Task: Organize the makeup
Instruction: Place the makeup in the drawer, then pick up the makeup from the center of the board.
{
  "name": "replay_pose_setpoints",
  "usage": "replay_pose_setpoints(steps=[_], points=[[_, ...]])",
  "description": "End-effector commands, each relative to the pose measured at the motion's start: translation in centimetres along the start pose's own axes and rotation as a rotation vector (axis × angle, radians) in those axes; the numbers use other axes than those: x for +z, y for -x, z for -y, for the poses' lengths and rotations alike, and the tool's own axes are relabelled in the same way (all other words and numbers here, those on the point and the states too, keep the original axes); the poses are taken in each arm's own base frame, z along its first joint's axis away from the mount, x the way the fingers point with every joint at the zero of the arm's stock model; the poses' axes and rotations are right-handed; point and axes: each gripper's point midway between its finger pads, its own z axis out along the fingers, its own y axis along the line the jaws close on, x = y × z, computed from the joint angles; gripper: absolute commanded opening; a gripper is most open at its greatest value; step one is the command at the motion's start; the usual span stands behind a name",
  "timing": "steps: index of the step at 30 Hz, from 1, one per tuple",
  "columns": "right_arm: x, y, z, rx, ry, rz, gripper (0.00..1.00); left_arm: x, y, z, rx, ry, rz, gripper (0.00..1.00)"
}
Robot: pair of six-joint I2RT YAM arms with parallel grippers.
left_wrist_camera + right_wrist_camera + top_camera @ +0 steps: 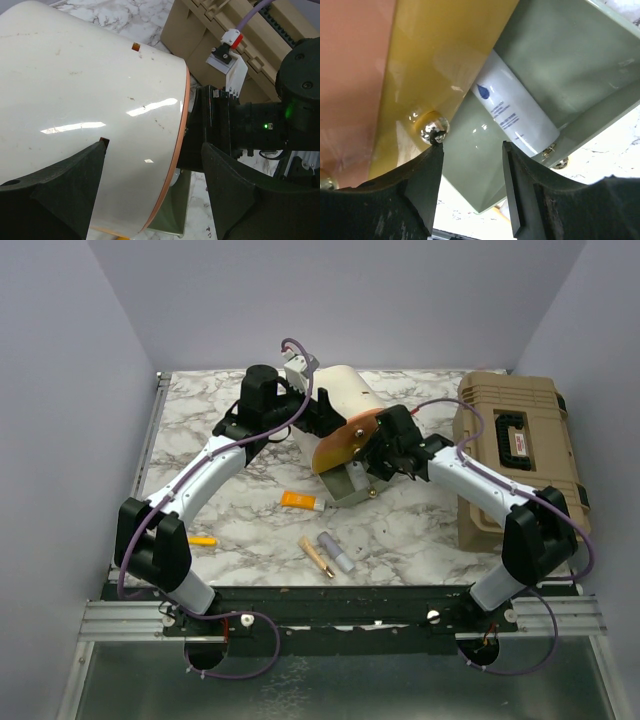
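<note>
Seemingly the whitish cylindrical tube (515,107) is being stowed: it is lying in the grey-green tray (580,60) of the tipped cream-and-orange round case (345,395), with the right hand (472,147) hovering over it, jaws parted and empty. The left hand (155,150) is straddling that case widely; whether it is gripping, I cannot tell. Next is probably fetching the lilac tube (300,502), lying at six o'clock on the marbled desk (420,530).

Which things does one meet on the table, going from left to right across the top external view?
In order: yellow pen → orange tube → lilac tube → tan toolbox. The gold tube overlaps the orange and lilac ones, so it is left out.
</note>
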Motion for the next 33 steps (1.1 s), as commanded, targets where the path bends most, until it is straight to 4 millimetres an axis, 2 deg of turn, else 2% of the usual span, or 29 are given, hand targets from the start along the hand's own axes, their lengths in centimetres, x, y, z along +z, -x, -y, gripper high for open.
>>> replay_pose_setpoints(steps=[1, 6, 9, 13, 17, 21, 26, 33], points=[[-0.9, 0.6, -1.0, -0.074, 0.034, 0.0, 0.55, -0.1, -3.6, -0.2, -0.06, 0.024, -0.117, 0.8], [-3.5, 1.1, -1.7, -0.193, 0.103, 0.013, 0.55, -0.1, -3.6, -0.3, -0.058, 0.033, -0.116, 0.8], [-5.6, 0.9, -2.5, -0.282, 0.213, 0.025, 0.55, -0.2, -3.5, -0.4, -0.058, 0.04, -0.112, 0.8], [-8.6, -0.4, -2.7, -0.383, 0.411, 0.047, 0.55, -0.1, -3.2, -0.5, -0.055, 0.049, -0.106, 0.8], [-10.4, -1.3, -2.0, -0.453, 0.492, 0.06, 0.55, -0.1, -3.2, -0.6, -0.055, 0.056, -0.104, 0.79], [-10.3, -4.3, -1.4, -0.571, 0.571, -0.057, 0.53, 0.2, -3.2, -0.6, -0.056, 0.049, -0.108, 0.8], [-9.1, -8.7, 0.7, -0.662, 0.575, -0.215, 0.54, 0.2, -3.0, -0.6, -0.052, 0.046, -0.106, 0.8], [-7.8, -12.8, 3.0, -0.724, 0.563, -0.335, 0.54, 0.2, -3.1, -0.6, -0.06, 0.046, -0.108, 0.8]])
